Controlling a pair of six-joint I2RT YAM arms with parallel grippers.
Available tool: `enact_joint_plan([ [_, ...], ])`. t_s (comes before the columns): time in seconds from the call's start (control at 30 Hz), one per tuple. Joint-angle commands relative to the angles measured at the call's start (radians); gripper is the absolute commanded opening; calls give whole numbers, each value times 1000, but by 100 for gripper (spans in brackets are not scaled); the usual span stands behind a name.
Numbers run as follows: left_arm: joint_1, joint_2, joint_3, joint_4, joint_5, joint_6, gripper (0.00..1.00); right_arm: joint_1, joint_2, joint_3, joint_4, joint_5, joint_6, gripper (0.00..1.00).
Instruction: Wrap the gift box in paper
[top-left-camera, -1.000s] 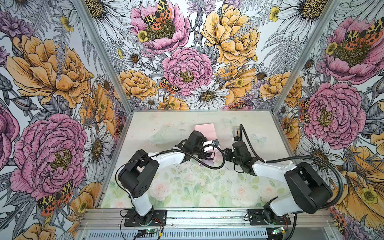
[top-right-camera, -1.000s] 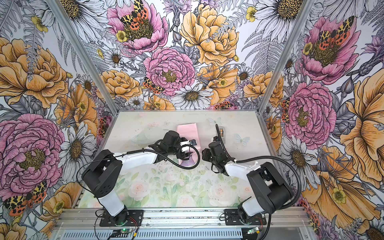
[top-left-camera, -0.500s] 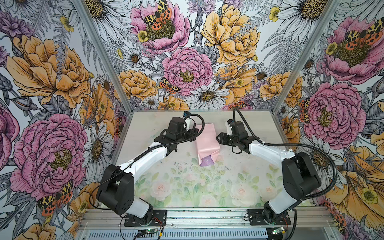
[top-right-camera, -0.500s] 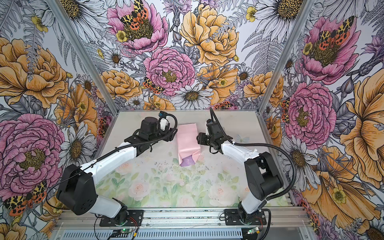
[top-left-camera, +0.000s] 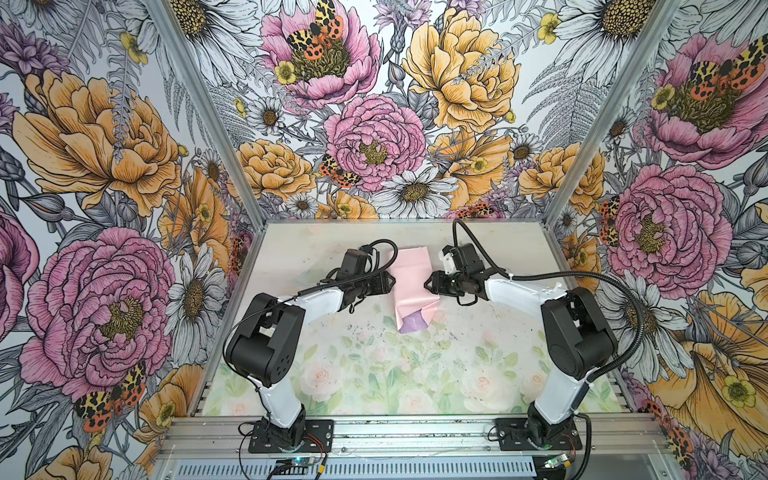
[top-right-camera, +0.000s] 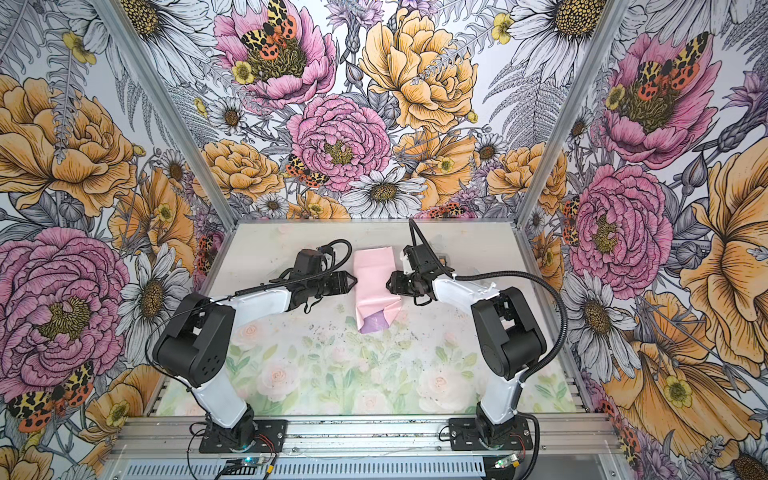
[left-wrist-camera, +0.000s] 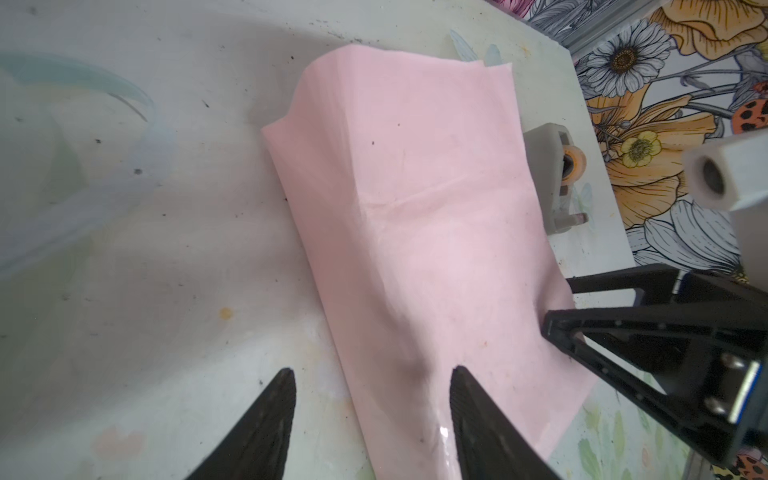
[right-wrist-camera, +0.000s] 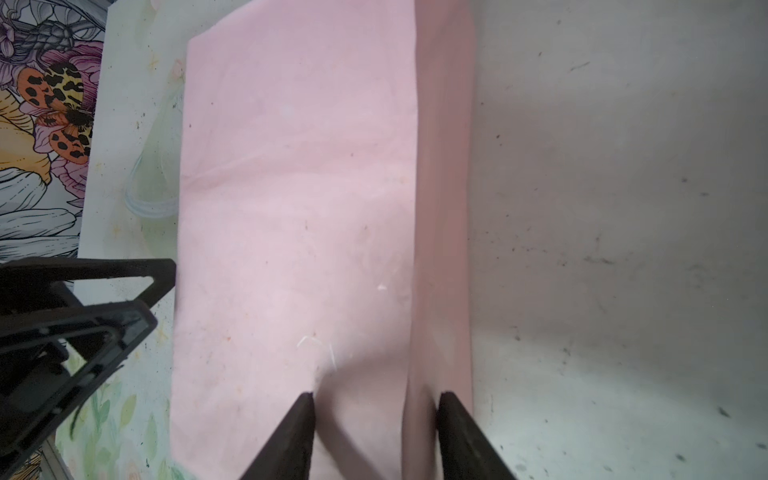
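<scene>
1. Counter (top-left-camera: 374, 365): it carries the whole job toward its rear middle, within reach of both arms.

2. Paper (top-left-camera: 409, 282): it lies as a long, pink-side-out sleeve running front to back, as both top views show. The near end is crumpled open and shows lilac inside. The raised top face and upright side wall suggest it is folded over something solid.

3. Box: you cannot see it in any view. I judge that it sits inside the sleeve, and that the wrap is about halfway, with both ends unsealed.

4. Left gripper (left-wrist-camera: 372, 374): the jaws stand apart and hold nothing. One fingertip is over the bare counter and the other over the paper's edge. It is placed to steady that side.

5. Right gripper (right-wrist-camera: 376, 399): the jaws stand apart astride the opposite fold, one fingertip on the top face and one by the side wall. I see no clamp. Facing the left gripper across the sleeve, it is likely there to keep the fold from springing open.

6. Dispenser (left-wrist-camera: 548, 183): it stands just beside the paper's far side, handy for taping.
</scene>
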Motion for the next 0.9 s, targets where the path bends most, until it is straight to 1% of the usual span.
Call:
enact_joint_plan([
  [0.0, -27, 41, 55, 80, 51, -26, 57, 7, -28, -44, -26, 4, 20, 44],
  [0.13, -55, 116, 99, 85, 59, -18, 55, 21, -77, -84, -25, 31, 47, 44],
  [0.27, -77, 151, 138, 86, 63, 10, 55, 16, -135, -114, -39, 69, 66, 54],
  [0.4, -70, 142, 145, 86, 51, 26, 57, -1, -143, -97, -79, 112, 52, 56],
  [0.47, -63, 108, 122, 88, 34, 34, 59, -3, -121, -80, -80, 96, 43, 56],
  [0.53, -55, 35, 68, 113, 1, 44, 59, -2, -87, -61, -78, 69, 35, 54],
  [0.7, -52, -169, -145, 207, -76, 52, 59, -1, -39, -62, -80, 78, 29, 47],
  [0.8, -103, -260, -250, 217, -149, 84, 59, 4, -35, -70, -78, 83, 32, 45],
  [0.87, -158, -297, -313, 216, -227, 108, 58, 8, -38, -71, -79, 87, 29, 45],
])
